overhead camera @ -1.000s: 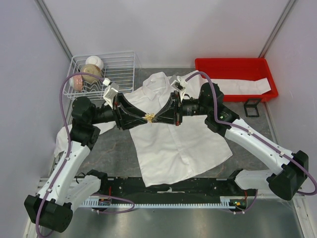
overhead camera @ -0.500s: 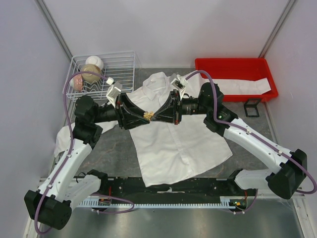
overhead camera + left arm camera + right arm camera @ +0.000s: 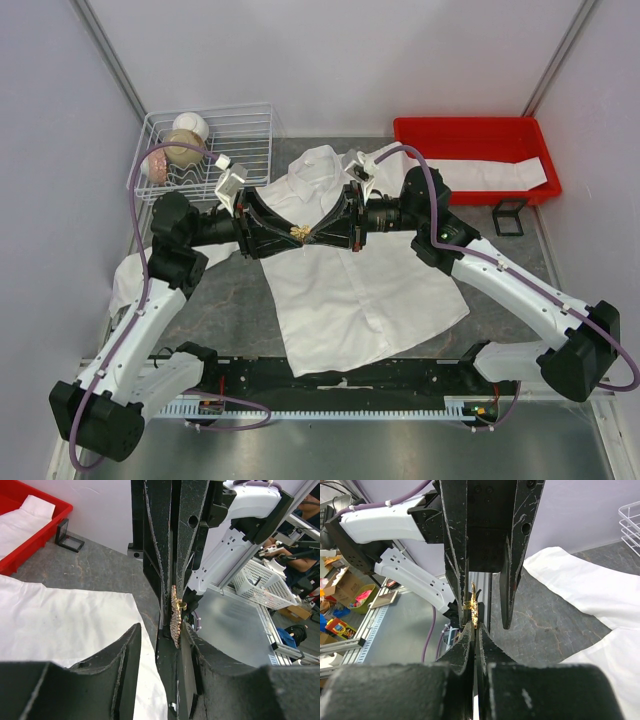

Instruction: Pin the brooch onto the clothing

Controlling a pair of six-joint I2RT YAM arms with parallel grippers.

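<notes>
The white shirt [image 3: 350, 290] lies flat on the grey table, collar at the far end. The tiny gold brooch [image 3: 299, 233] hangs above the shirt's upper left part, between the two gripper tips. My right gripper [image 3: 473, 626] is shut on the brooch [image 3: 473, 609], which stands edge-on just beyond its tips. My left gripper [image 3: 161, 627] is open; its fingers [image 3: 107, 670] straddle the right gripper's tips and the brooch [image 3: 175, 617]. One left finger sits right against the brooch; contact cannot be told. The shirt also shows in the left wrist view [image 3: 60, 625] and the right wrist view [image 3: 585, 590].
A white wire basket [image 3: 250, 130] with round objects [image 3: 183, 145] stands at the far left. A red tray [image 3: 420, 130] with white cloth stands at the far right, with a small black frame [image 3: 510, 215] in front of it. A shirt sleeve lies under the left arm.
Both gripper tips and the brooch have shifted slightly away from the arm bases. The left wrist has moved right, so its fingers overlap the right gripper's tips more.
</notes>
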